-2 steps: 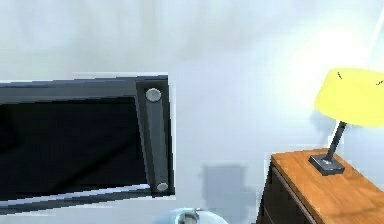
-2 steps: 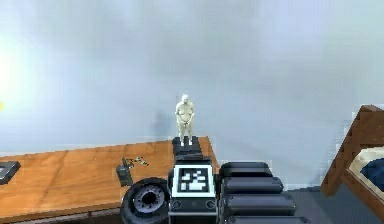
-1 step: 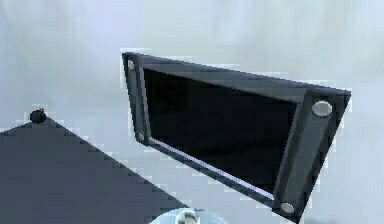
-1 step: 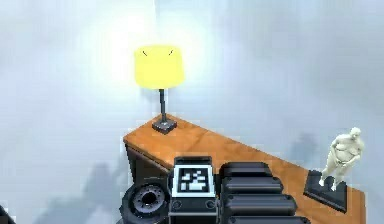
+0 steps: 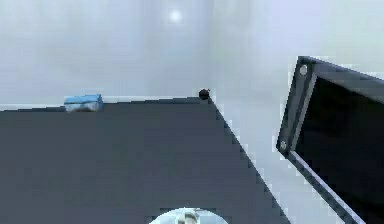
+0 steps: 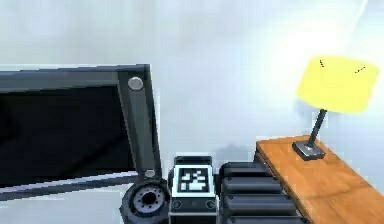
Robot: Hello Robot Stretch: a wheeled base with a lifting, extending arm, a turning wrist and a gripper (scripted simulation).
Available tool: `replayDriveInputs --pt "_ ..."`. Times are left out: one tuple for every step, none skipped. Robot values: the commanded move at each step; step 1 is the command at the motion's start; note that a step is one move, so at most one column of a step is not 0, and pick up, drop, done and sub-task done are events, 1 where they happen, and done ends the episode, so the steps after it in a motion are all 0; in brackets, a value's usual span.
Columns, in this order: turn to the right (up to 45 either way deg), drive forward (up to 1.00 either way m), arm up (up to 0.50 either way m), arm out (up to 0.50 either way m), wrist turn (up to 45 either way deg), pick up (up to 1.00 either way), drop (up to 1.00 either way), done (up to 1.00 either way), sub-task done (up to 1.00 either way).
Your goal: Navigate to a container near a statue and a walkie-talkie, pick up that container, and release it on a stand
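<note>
Forward view: on the dark floor [image 5: 120, 160], a pale blue boxy thing [image 5: 84, 102], possibly the container, lies at the far left edge. Its long axis runs across the view, and which end leads is unclear. A black ball [image 5: 204, 95] marks the corner beside a dark screen [image 5: 335, 130]. Arm side view: the gripper [image 6: 148, 200] sits low by the screen; whether it holds anything cannot be told. The likely risk is a turning base clipping the screen, or the lamp [image 6: 335, 90] on the wooden bench [image 6: 320, 185].
</note>
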Motion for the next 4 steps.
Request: replayDriveInputs --pt "-36.0 0.00 0.00 0.00 0.0 0.00 0.00 0.00 0.00" --pt "0.0 1.00 0.00 0.00 0.0 0.00 0.00 0.00 0.00" --pt "-3.0 0.00 0.00 0.00 0.0 0.00 0.00 0.00 0.00" --pt "0.0 0.50 0.00 0.00 0.0 0.00 0.00 0.00 0.00"
